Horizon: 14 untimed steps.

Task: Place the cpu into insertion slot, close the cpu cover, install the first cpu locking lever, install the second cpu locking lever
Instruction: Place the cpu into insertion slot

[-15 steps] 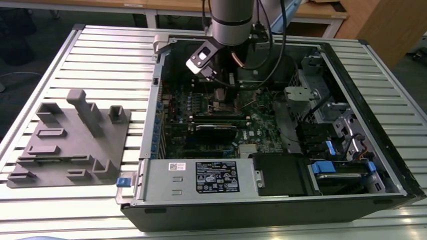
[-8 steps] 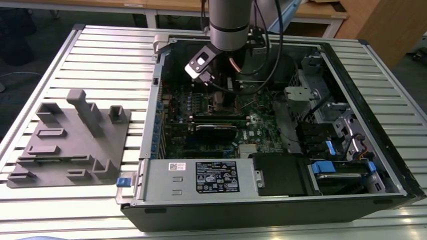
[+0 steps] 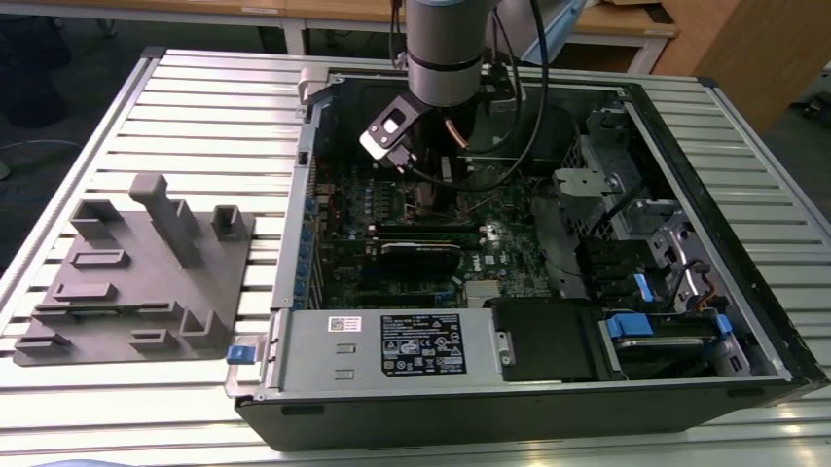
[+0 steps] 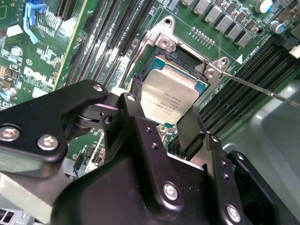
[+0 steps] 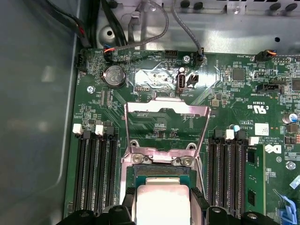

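Second wrist view is the one to look at: the cpu (image 4: 171,93) sits square over the insertion slot (image 4: 185,57), and the gripper (image 4: 163,107) has its two black fingers (image 4: 133,101) pressed against opposite edges of it, so I'd say it's closed on the chip, not hanging loose. It looks down in the socket or very nearly, but I can't tell from here if it's fully seated. My take on the placing step: keep the chip dead flat, line the corners up with the socket frame, and let it drop in under its own weight with zero pushing. Any tilt or sideways nudge is how the contacts underneath get wrecked. That view also shows a thin locking lever (image 4: 262,89) sticking out past the socket corner, clear of the chip. The first wrist view fills in what that one doesn't: the cpu cover (image 5: 187,111) is flipped wide open and lying back over the green board beyond the socket, with the cpu (image 5: 161,199) pale between the fingertips. The exterior view only gives the big picture: the arm (image 3: 446,44) reaching down into the open computer case (image 3: 520,409) on the slatted bench (image 3: 195,107), with a grey holder block (image 3: 130,282) at the exterior view's left.
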{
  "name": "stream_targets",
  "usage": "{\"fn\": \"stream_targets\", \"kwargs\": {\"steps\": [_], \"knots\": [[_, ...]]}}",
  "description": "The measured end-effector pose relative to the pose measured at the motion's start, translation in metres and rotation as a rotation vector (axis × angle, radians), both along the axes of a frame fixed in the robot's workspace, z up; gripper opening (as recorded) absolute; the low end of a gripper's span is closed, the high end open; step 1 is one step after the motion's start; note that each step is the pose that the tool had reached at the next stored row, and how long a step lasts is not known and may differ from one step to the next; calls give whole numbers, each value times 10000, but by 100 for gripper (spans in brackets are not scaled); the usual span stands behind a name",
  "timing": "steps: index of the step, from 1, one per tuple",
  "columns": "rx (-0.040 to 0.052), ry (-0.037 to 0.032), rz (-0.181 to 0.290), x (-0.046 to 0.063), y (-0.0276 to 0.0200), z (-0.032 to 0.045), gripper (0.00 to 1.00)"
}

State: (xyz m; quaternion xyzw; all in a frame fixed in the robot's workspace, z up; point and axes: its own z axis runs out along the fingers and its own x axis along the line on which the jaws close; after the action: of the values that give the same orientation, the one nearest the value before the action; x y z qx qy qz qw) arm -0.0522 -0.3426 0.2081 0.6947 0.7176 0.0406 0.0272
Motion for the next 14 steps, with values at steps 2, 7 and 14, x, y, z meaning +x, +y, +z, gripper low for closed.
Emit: {"fn": "stream_targets", "kwargs": {"steps": [2,7,14], "knots": [[4,-3,0,1,1,-11,54],[2,-2,0,5,0,-40,54],[0,0,-2,20,1,-73,54]]}}
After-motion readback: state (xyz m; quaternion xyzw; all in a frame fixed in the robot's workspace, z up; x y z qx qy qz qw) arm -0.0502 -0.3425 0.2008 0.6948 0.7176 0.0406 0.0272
